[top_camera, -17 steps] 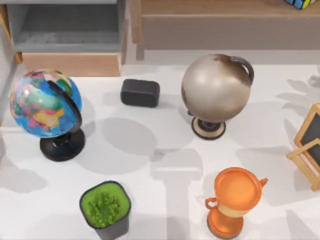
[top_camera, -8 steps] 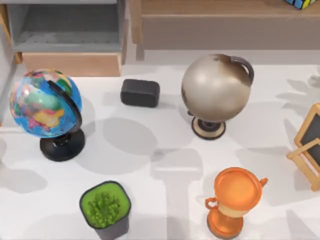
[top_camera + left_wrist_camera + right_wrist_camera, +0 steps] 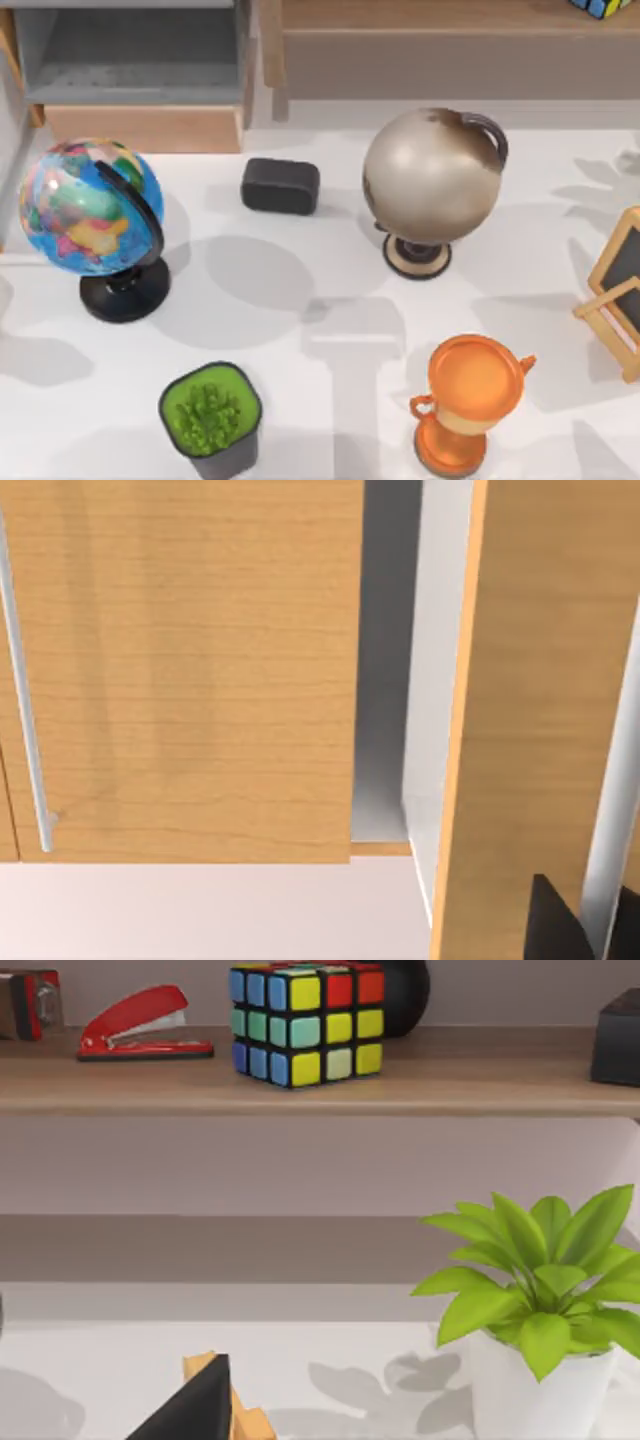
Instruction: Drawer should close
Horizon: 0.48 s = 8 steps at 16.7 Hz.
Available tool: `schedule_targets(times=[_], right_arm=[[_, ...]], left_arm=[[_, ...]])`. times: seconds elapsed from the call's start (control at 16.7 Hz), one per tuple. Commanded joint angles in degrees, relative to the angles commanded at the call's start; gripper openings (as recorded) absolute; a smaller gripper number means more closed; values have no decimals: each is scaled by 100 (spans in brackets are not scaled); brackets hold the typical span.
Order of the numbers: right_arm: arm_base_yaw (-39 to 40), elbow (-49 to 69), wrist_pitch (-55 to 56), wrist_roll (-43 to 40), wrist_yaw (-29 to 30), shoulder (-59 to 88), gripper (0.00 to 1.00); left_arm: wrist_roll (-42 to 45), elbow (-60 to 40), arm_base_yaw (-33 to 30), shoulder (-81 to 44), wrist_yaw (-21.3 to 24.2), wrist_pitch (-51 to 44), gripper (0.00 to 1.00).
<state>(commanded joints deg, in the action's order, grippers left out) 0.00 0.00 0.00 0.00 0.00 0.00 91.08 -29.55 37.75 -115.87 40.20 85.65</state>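
The drawer [image 3: 140, 85] is seen with a matt light-wood front and dull grey inner walls. A glossy orange trophy [image 3: 468, 400], a smooth matt black box [image 3: 280, 186] and a matt white tabletop [image 3: 320, 300] are shown.

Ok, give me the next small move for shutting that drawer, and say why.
Probably bring the left gripper up against the drawer at its light-wood front panel and push it inward. The drawer stands pulled out at the far left of the table, its grey floor exposed, and the left wrist view faces light-wood panels close by.
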Motion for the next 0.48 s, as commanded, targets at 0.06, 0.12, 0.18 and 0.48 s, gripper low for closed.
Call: schedule_targets(times=[0.06, 0.12, 0.18, 0.48], right_arm=[[0, 0, 0, 0, 0, 0, 100], [0, 0, 0, 0, 0, 0, 100], [0, 0, 0, 0, 0, 0, 100], [0, 0, 0, 0, 0, 0, 100]], left_arm=[[0, 0, 0, 0, 0, 0, 0], [0, 0, 0, 0, 0, 0, 0], [-20, 6, 14, -59, 0, -53, 0], [-10, -397, -215, -257, -225, -285, 0]])
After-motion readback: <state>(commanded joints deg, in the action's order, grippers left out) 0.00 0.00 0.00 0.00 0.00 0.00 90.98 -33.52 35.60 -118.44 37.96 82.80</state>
